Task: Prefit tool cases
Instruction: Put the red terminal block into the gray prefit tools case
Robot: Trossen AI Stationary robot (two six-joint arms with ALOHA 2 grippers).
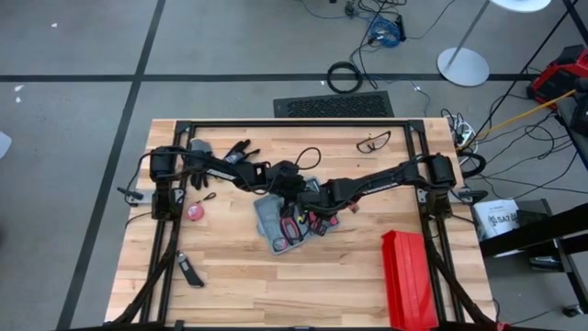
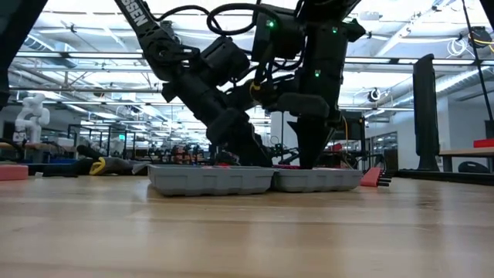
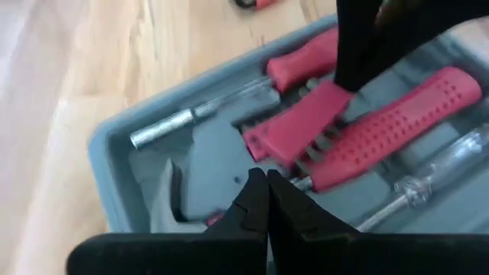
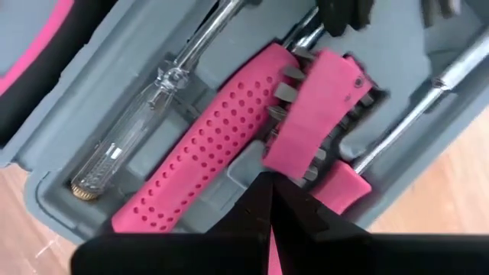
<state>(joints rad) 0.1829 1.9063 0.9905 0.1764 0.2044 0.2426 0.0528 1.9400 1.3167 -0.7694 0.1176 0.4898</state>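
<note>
high view: both end effectors closed over the open tool case.

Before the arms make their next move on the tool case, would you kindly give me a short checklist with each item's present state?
1. Tool case lies open and flat on the table: ok.
2. Left tool shut, over the case: ok.
3. Right tool shut, over the pink bit holder: ok.
4. Clear-handled screwdriver seated in its slot: ok.
5. Bit holder seated flat: no.
6. Red box away from both arms: ok.
</note>
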